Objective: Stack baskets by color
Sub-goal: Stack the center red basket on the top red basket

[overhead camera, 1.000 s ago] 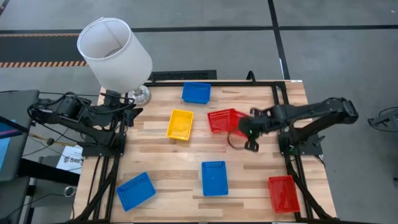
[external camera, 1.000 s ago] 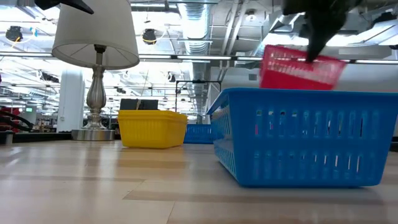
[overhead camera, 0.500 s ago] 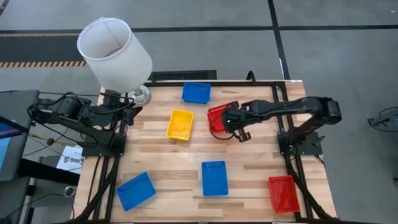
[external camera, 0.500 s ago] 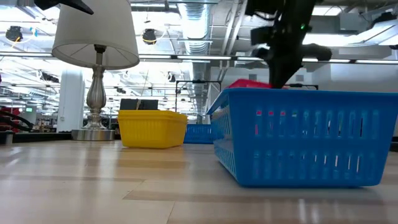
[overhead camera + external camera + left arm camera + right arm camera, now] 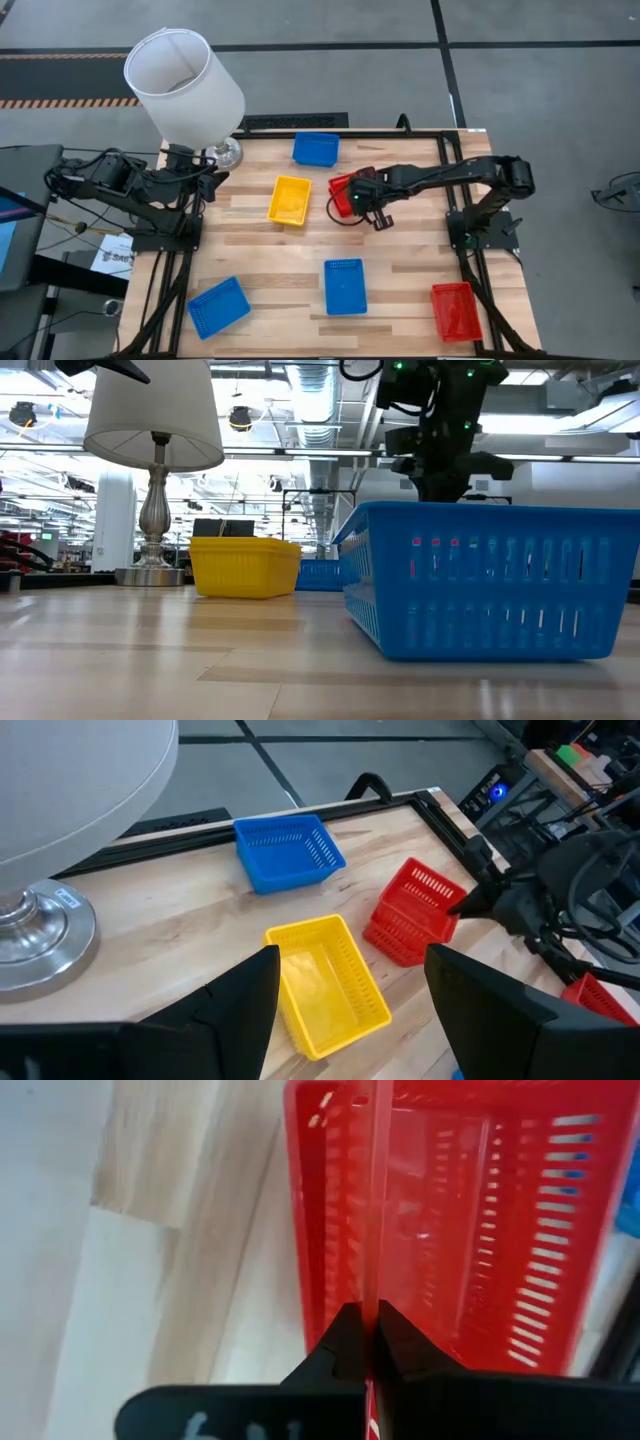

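My right gripper is shut on a red basket at the table's middle, right of the yellow basket. The left wrist view shows this red basket sitting tilted on what looks like a second red basket. In the low view a blue basket hides all but red specks of it. My left gripper stands open and high at the table's far left, touching nothing. My right gripper pinches the red basket's end wall on the side toward the table's right, one finger inside and one outside. The fingers come steeply from above and meet the wall at its rim. The basket sits low and tilted.
Blue baskets lie at the far edge, near the middle front and at the near left. A lone red basket lies at the near right corner. A lamp with a white shade stands at the far left corner.
My right gripper has swung toward the table's left and down, rolling its wrist, still shut on the red basket. The basket, held high above the table a second ago, has sunk behind the blue basket in the low view and turned about.
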